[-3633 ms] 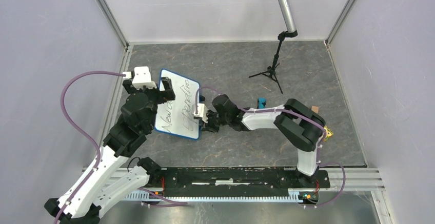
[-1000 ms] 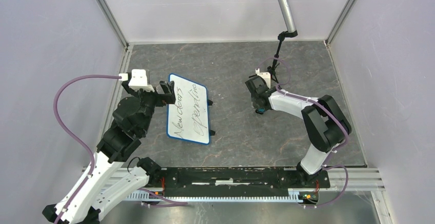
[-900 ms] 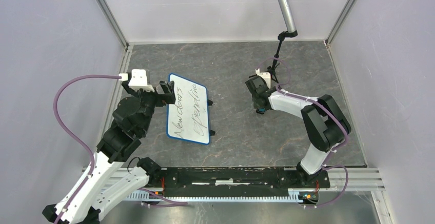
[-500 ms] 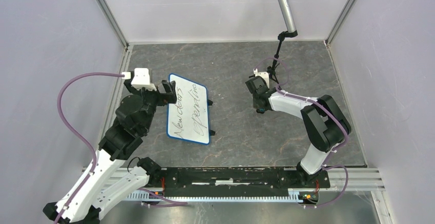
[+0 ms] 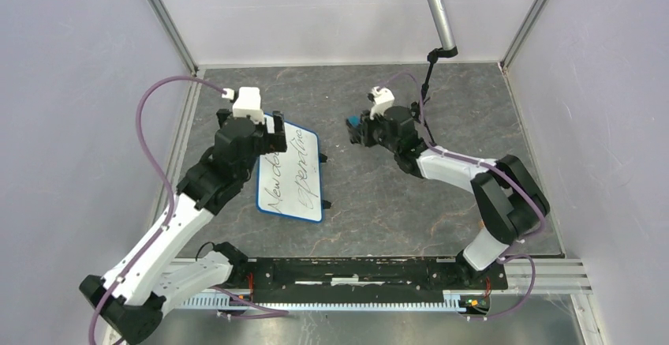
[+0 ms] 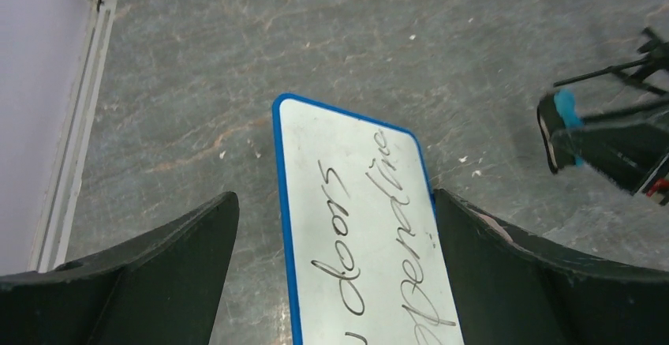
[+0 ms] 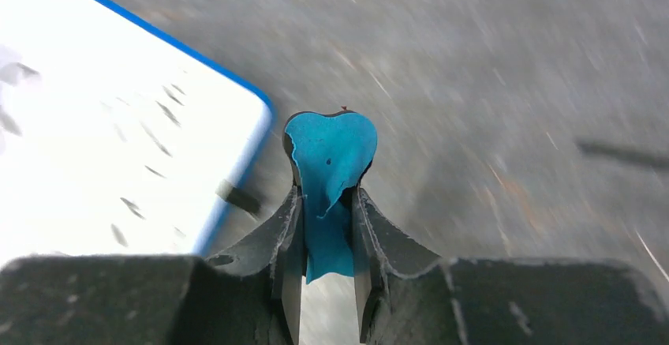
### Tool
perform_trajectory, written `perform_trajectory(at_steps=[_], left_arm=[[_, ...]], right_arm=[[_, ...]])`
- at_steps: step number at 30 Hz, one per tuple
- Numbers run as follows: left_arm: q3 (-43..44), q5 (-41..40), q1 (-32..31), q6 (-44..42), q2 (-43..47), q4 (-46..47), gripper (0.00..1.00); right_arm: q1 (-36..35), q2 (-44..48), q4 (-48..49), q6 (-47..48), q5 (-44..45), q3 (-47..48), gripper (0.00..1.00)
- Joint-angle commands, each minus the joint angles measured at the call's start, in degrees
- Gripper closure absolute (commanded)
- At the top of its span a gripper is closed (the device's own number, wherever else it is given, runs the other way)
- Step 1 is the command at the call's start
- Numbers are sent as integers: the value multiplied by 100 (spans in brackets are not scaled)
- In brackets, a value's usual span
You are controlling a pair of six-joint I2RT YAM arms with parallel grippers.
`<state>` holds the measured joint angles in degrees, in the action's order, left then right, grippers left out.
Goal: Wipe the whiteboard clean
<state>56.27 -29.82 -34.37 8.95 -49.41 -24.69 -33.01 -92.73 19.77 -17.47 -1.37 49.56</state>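
Observation:
The whiteboard (image 5: 290,175) lies flat on the grey table left of centre, blue-rimmed, with black handwriting on its face (image 6: 355,203). My left gripper (image 5: 272,140) hovers over the board's far end, open wide, its fingers straddling the board (image 6: 335,200) with nothing held. My right gripper (image 5: 356,130) is in the air to the right of the board's far corner, shut on a small blue eraser (image 7: 330,151) that sticks out past the fingertips (image 7: 328,195). The board's corner (image 7: 118,140) shows at the left of the right wrist view. The eraser (image 6: 565,108) also shows in the left wrist view.
A microphone (image 5: 434,5) on a black tripod stand (image 5: 418,108) rises at the back right, close behind my right arm. Enclosure walls border the table on three sides. A small black foot (image 5: 325,158) juts from the board's right edge.
My right gripper closed on the blue eraser, lifted it off the table and swung left toward the board. My left arm reached farther out over the board's far end, still open.

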Motion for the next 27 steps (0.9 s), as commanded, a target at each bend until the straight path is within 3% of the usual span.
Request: perform_trajectory(at_steps=[1, 4, 6, 10, 13, 16, 21, 27], left_arm=[[606, 561, 712, 849, -462, -799, 0], [445, 2315, 2170, 1374, -587, -820, 0], [239, 2914, 2673, 1479, -657, -600, 0], [-20, 3787, 3188, 1837, -993, -193, 1], [-178, 4276, 3382, 1954, -1227, 139, 8], [-187, 4281, 3393, 1830, -1403, 209, 14], [-217, 4238, 3393, 1657, -1582, 122, 34], [-283, 4002, 3392, 1348, -1575, 23, 41]], right_arm=[[-340, -604, 1553, 26, -1304, 1082, 88], [-553, -907, 1670, 222, -1820, 1452, 88], [-643, -1048, 1723, 265, -1860, 1566, 88], [-794, -1563, 1665, 117, -2337, 2164, 88], [-965, -1831, 1417, 348, -2448, 2504, 88], [-1111, -2043, 1011, 577, -2426, 2892, 88], [-1189, -2219, 864, 606, -2339, 3140, 88], [-1236, -2530, 700, 619, -2325, 3453, 89]])
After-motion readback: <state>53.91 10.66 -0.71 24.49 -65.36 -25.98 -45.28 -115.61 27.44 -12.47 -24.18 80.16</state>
